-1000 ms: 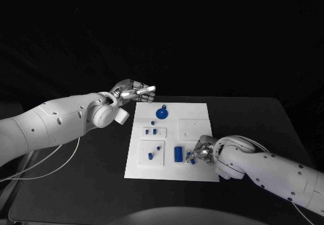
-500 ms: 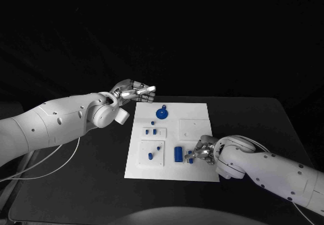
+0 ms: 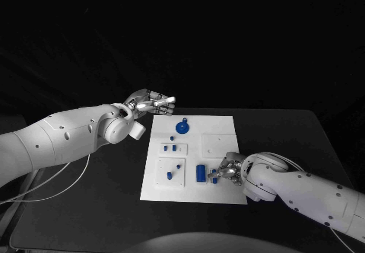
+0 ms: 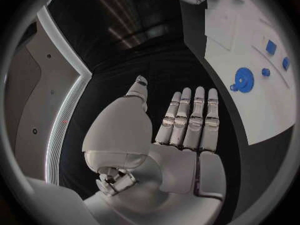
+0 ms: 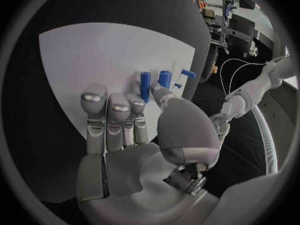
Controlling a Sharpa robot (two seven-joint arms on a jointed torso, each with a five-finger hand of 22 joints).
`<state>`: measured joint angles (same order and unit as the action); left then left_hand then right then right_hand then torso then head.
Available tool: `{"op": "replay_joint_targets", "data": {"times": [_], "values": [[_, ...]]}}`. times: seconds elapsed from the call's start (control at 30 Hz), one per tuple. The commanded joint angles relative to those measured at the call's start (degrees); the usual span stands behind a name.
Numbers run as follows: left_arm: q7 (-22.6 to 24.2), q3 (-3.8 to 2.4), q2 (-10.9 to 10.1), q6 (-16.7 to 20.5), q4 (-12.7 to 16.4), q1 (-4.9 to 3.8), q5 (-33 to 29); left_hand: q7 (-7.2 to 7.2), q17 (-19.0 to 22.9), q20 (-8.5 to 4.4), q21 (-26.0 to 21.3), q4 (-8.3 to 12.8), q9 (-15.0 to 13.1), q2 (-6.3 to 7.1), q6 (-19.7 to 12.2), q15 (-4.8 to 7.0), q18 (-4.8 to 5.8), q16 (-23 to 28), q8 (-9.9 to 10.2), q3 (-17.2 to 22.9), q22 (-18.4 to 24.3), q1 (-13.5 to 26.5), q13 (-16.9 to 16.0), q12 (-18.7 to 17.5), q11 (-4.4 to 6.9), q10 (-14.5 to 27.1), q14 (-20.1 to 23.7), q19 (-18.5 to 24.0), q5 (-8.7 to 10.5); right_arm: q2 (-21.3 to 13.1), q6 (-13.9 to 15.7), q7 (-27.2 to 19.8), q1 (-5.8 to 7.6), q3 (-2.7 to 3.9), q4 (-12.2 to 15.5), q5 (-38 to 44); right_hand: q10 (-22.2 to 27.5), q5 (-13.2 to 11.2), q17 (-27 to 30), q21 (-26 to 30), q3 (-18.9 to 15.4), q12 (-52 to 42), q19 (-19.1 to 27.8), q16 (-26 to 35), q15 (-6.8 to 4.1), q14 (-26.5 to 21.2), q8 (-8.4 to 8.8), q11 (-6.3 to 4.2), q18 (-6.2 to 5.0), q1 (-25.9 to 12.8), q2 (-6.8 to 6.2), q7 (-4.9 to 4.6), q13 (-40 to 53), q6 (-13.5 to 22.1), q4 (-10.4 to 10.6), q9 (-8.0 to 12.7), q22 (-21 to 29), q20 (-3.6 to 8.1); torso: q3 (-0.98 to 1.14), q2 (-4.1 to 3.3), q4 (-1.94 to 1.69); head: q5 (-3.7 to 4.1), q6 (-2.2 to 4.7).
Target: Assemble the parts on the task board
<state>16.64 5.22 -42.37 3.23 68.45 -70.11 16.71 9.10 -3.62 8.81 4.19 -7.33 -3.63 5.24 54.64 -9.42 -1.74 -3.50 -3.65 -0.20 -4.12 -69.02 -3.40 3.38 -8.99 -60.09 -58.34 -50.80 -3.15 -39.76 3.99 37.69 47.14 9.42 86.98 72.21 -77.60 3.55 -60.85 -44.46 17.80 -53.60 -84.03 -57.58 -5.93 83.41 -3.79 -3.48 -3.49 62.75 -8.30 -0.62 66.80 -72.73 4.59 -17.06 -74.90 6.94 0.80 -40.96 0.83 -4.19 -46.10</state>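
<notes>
The right wrist view showed the right hand [image 5: 134, 135] with fingers curled, a blue cylinder between thumb and fingertips, beside the other blue parts [image 5: 145, 85] on the task board [image 3: 220, 142]. The left hand [image 3: 154, 103] (fingers straight, empty) hovered off the board's far corner. The small blue cylinder at the right hand had turned from tilted to straight.

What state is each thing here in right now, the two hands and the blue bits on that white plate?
Left hand: empty, fingers straight and together, off the far left corner of the task board.
Right hand: low over the board's near right part, fingertips at a blue cylinder; grip unclear.
Blue cylinder: lying flat.
Blue round part: on the board's far end, untouched.
</notes>
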Motion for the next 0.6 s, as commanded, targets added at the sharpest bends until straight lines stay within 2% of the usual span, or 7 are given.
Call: {"op": "replay_joint_targets", "data": {"times": [0.03, 0.27, 0.43, 0.6], "values": [[0.26, -0.01, 0.05, -0.76, 0.06, -0.02, 0.23, 0.06, 0.02, 0.11, 0.32, 0.14, -0.01, -0.56, -0.22, -0.13, -0.72, 0.02, -0.03, -0.30, -0.08, 0.17, -0.04, 0.02, 0.12, 0.22, 0.02, -0.29, 0.17, -0.06, 0.39, -0.99, -0.05, -0.01, 0.41, 0.14, 0.24, -0.17, 0.04, 0.27, -0.08, 0.00, -1.76, -0.09, -0.17, -0.04, 0.13, 0.20, 1.02, 0.23, -0.34, -0.32, -0.05, -0.17, 0.13, -0.07, -5.41, 0.43, 0.00, -0.01, 0.00, -0.01, -0.02], [0.17, -0.01, 0.06, -0.81, 0.01, -0.02, 0.27, 0.06, 0.02, 0.11, 0.32, 0.14, -0.01, -0.56, -0.22, -0.13, -0.72, 0.02, -0.03, -0.30, -0.08, 0.17, -0.04, 0.02, 0.12, 0.22, 0.02, -0.29, 0.17, -0.52, 0.63, -1.13, -0.06, 0.11, 1.08, 0.09, 0.20, -0.21, 0.02, 0.28, -0.76, -0.02, -1.81, -0.07, -0.17, -0.03, 0.13, 0.22, 1.01, 0.08, -0.37, -0.35, -0.05, -0.19, 0.83, -0.09, -5.42, 0.43, -0.01, 0.01, -0.02, -0.05, -0.03], [0.16, 0.00, 0.08, -0.83, -0.07, -0.01, 0.28, 0.06, 0.02, 0.11, 0.32, 0.14, -0.01, -0.56, -0.22, -0.13, -0.72, 0.02, -0.03, -0.30, -0.08, 0.17, -0.04, 0.02, 0.12, 0.22, 0.02, -0.29, 0.17, -0.97, 0.74, -1.10, -0.06, 0.44, 1.47, 0.10, 0.18, 0.10, -0.01, 0.30, -2.88, -0.06, -1.84, -0.06, -0.12, -0.03, 0.13, 0.29, 0.98, -0.25, -0.59, -0.43, -0.05, -0.21, 3.26, -0.24, -5.43, 0.39, -0.02, -0.02, 0.02, -0.04, -0.03], [0.16, 0.01, 0.11, -0.86, -0.14, -0.01, 0.28, 0.06, 0.02, 0.12, 0.30, 0.32, -0.01, -0.64, -0.24, -0.15, -0.70, 0.02, -0.03, -0.34, -0.08, 0.18, -0.04, 0.02, 0.11, 0.24, 0.05, -0.23, 0.16, -1.20, 0.83, -1.12, -0.06, 0.68, 1.70, 0.15, 0.16, 0.10, -0.05, 0.27, -3.62, -0.07, -1.85, -0.11, -0.11, 0.00, 0.13, 0.30, 0.97, -0.45, -0.84, -0.46, -0.07, -0.23, 4.52, -0.35, -5.44, 0.37, 0.01, -0.01, 0.01, 0.00, -0.04]]}}
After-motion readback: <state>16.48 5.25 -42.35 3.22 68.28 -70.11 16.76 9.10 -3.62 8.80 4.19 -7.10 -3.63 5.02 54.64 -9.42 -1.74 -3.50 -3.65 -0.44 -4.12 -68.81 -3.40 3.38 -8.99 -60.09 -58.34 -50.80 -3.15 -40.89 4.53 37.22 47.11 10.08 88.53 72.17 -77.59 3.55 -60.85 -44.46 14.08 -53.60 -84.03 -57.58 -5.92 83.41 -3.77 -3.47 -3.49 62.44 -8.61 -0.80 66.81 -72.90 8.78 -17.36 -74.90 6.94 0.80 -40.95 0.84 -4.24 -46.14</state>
